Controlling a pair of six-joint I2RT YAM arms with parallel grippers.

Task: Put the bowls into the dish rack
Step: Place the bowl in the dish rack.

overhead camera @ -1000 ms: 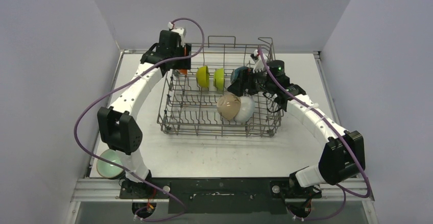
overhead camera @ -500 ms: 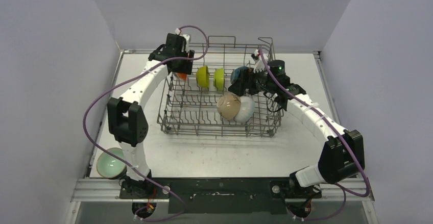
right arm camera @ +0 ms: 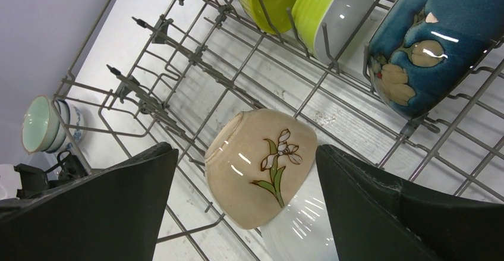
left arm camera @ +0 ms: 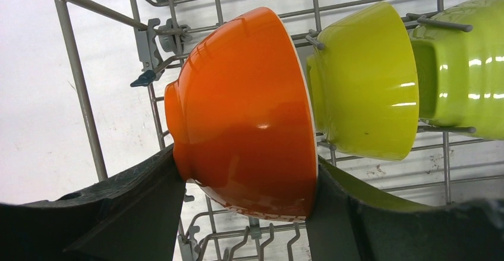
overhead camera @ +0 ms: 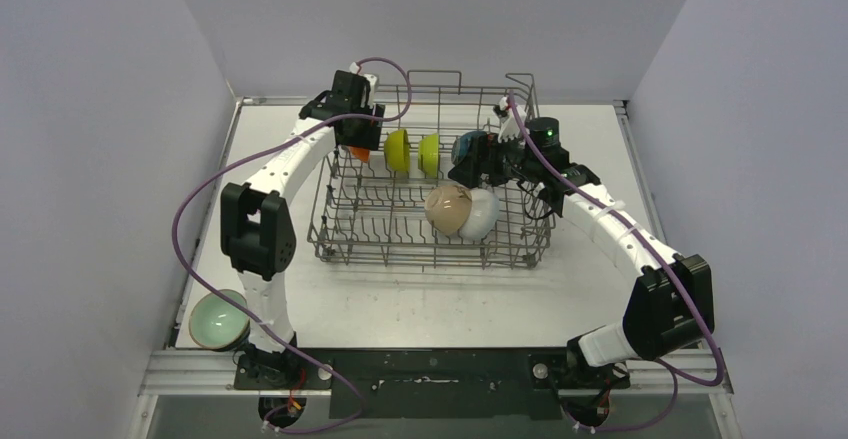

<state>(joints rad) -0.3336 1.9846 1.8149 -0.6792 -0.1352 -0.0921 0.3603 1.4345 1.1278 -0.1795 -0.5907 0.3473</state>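
Orange bowl [left arm camera: 243, 112], pinched on edge in the left gripper [left arm camera: 246, 160] at the rack's [overhead camera: 430, 251] far-left corner, should sink straight between tines, clear of the yellow bowl [left arm camera: 362, 82] beside it, before release; rightward, the right gripper [right arm camera: 245, 148] hangs spread, empty, over the beige bowl [right arm camera: 261, 172].

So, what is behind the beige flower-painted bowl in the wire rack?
A glossy white bowl sits directly behind the beige flower-painted bowl. It is partly covered, so its inside cannot be seen.
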